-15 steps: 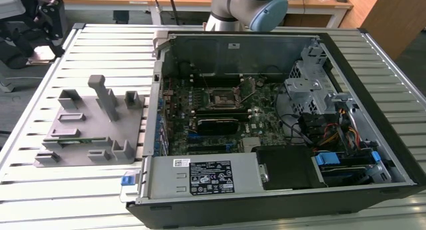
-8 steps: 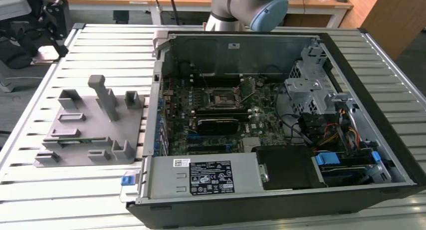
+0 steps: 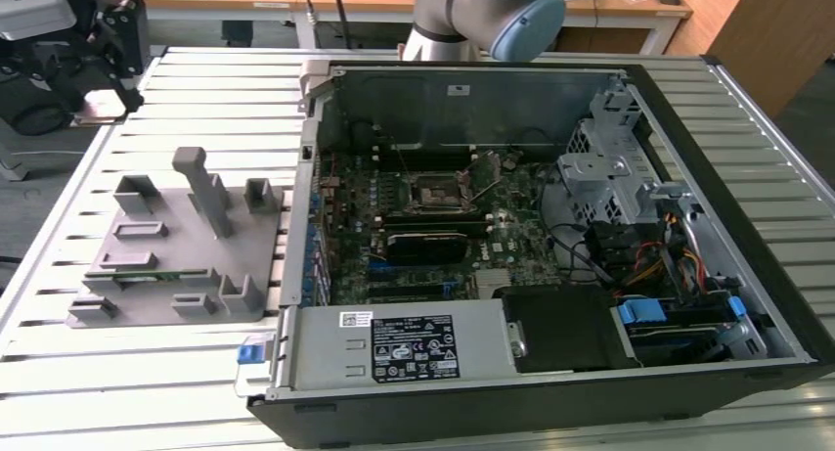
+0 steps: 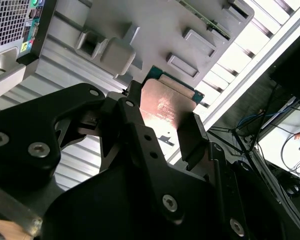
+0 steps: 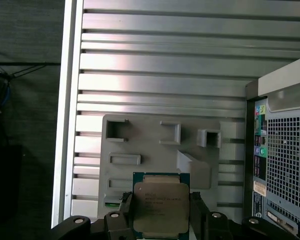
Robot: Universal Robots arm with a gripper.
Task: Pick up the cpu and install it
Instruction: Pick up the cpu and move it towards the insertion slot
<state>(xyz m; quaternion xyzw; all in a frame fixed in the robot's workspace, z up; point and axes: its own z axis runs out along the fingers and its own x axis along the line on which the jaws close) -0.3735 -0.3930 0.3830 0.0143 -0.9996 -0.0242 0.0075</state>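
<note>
In the exterior view, we see an open computer case (image 3: pixel 522 226) lying on the slatted counter (image 3: pixel 170 392). The grey fixture (image 3: pixel 183 246) sits just beside it on the exterior view's left, and the arm (image 3: pixel 483 16) rises behind the case. In the first wrist view, we find the hand (image 5: pixel 161 217) clamped on the cpu (image 5: pixel 161 205). Black fingers (image 5: pixel 124 212) press two opposite edges, the silver top faces the camera, and the fixture lies behind. In the second wrist view, we see the chip gripped between the pads, off the counter, with the fixture beyond.
</note>
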